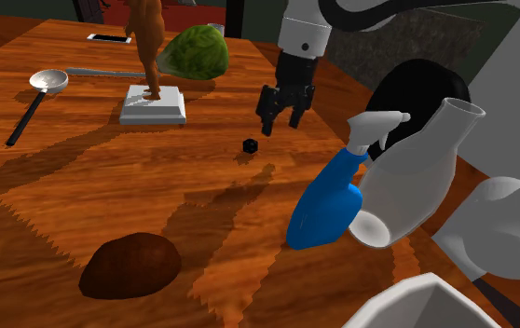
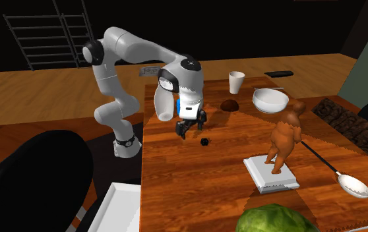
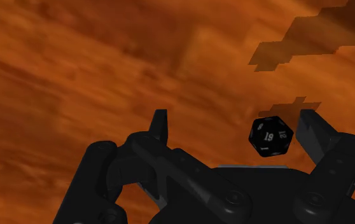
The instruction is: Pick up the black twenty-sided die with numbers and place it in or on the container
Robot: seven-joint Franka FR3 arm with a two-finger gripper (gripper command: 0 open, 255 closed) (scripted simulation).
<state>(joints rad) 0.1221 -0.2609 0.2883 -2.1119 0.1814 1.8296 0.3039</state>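
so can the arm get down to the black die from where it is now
Probably yes. The open end effector hangs close to the die, which lies alone on bare table; in the wrist view it sits between the fingers, near one. The spray bottle and figurine stand clear.
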